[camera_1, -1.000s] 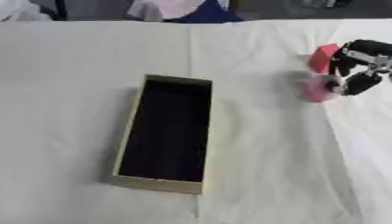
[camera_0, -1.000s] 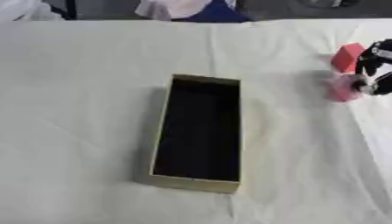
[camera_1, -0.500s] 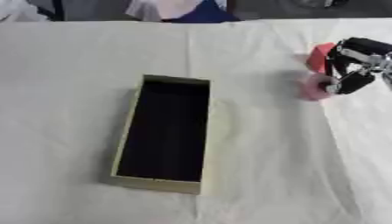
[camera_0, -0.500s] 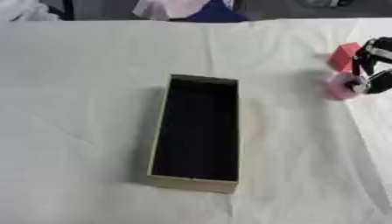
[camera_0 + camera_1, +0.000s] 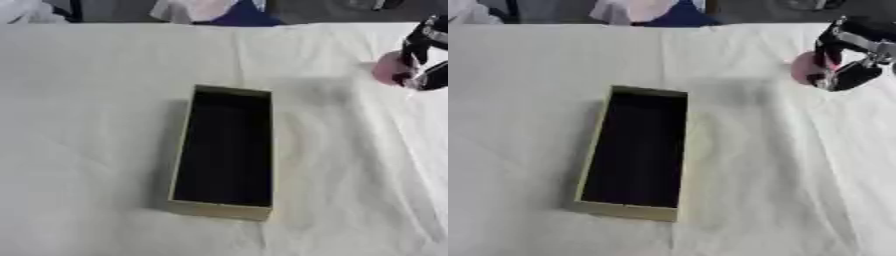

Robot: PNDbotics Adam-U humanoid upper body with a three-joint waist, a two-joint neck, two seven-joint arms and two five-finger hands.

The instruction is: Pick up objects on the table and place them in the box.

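Holding a pink thing [image 5: 805,68] in my right hand's [image 5: 846,55] curled fingers, I judge it light; box [image 5: 633,151] sits empty.

A table [image 5: 87,150] draped in a wrinkled white cloth [image 5: 780,190] fills nearly the whole frame. A long, open cardboard box [image 5: 634,152] with a dark inside rests on the cloth near the centre, its short ends toward the top and bottom of the frame.
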